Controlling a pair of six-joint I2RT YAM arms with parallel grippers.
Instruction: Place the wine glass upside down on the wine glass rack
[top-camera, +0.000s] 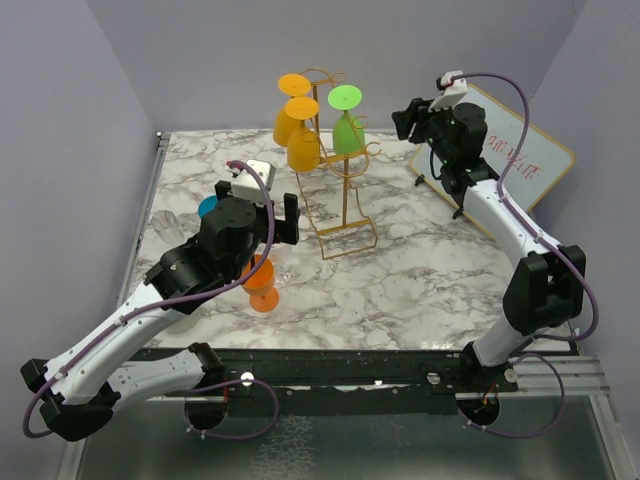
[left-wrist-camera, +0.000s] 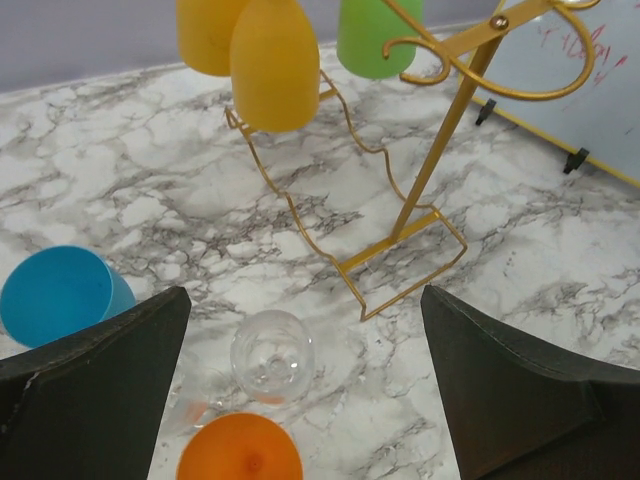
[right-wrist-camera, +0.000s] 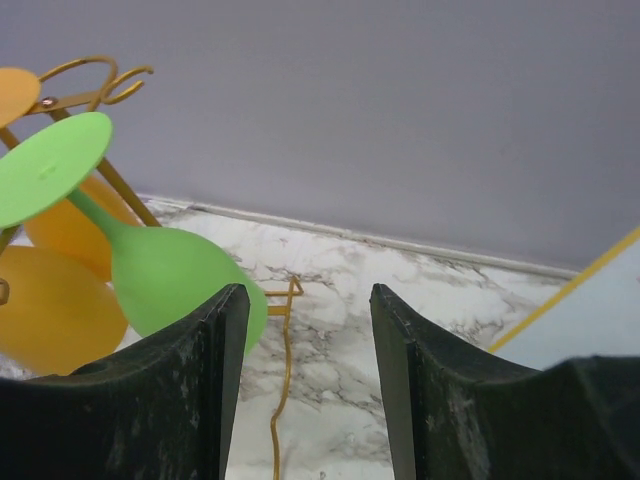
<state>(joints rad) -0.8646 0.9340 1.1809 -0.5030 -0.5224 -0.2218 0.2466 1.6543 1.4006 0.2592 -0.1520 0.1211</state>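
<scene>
The golden wire wine glass rack (top-camera: 345, 205) stands mid-table. Upside down from its arms hang two yellow-orange glasses (top-camera: 298, 128) and a green wine glass (top-camera: 347, 125). My right gripper (top-camera: 405, 120) hovers just right of the green glass (right-wrist-camera: 150, 265). It is open, with nothing between its fingers (right-wrist-camera: 308, 380). My left gripper (top-camera: 262, 205) is wide open above the table left of the rack base (left-wrist-camera: 400, 260). Below it stand a clear wine glass (left-wrist-camera: 272, 355) and an orange wine glass (left-wrist-camera: 240, 450), neither of them held.
A blue cup (left-wrist-camera: 55, 295) lies on the table at the left. A yellow-framed whiteboard (top-camera: 520, 160) leans at the back right, close behind my right arm. Grey walls close in the marble table (top-camera: 420, 280) on three sides.
</scene>
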